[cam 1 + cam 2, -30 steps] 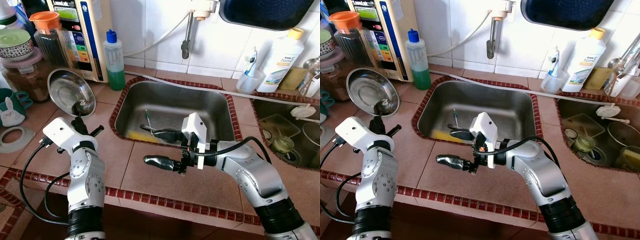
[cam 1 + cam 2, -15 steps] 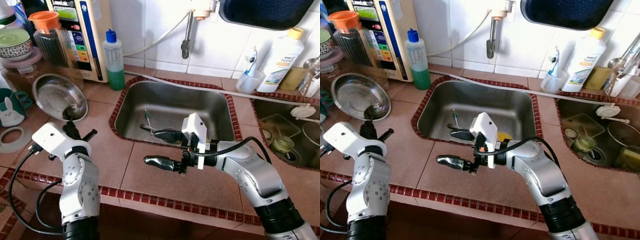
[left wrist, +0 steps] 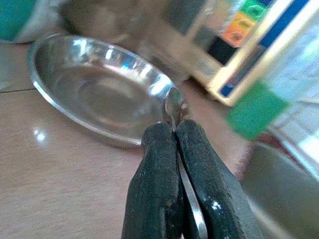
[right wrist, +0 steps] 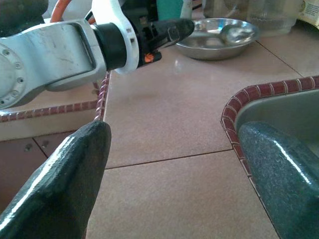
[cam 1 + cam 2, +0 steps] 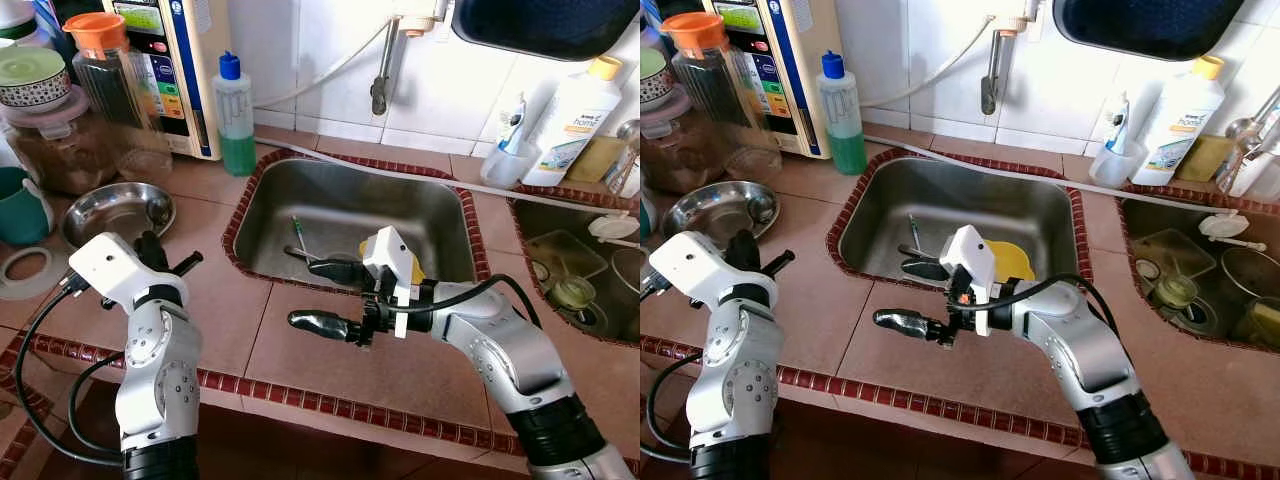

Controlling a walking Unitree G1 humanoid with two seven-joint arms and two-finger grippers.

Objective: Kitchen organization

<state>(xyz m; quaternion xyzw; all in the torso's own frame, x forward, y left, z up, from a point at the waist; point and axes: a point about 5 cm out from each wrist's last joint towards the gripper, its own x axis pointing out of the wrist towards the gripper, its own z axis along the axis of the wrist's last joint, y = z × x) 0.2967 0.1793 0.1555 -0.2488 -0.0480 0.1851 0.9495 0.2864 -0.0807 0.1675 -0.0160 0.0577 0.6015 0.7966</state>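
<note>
In the left eye view, a shallow round stainless-steel bowl is seen on the tiled counter just beyond the left gripper. The right gripper is held with its fingers spread wide, one over the counter and one over the near edge of the steel sink.

In the left wrist view, a thin metal spoon is pinched between the closed fingers, its bowl reaching the steel bowl's near rim.

In the right wrist view, the steel bowl is seen well beyond the parted fingers.
</note>
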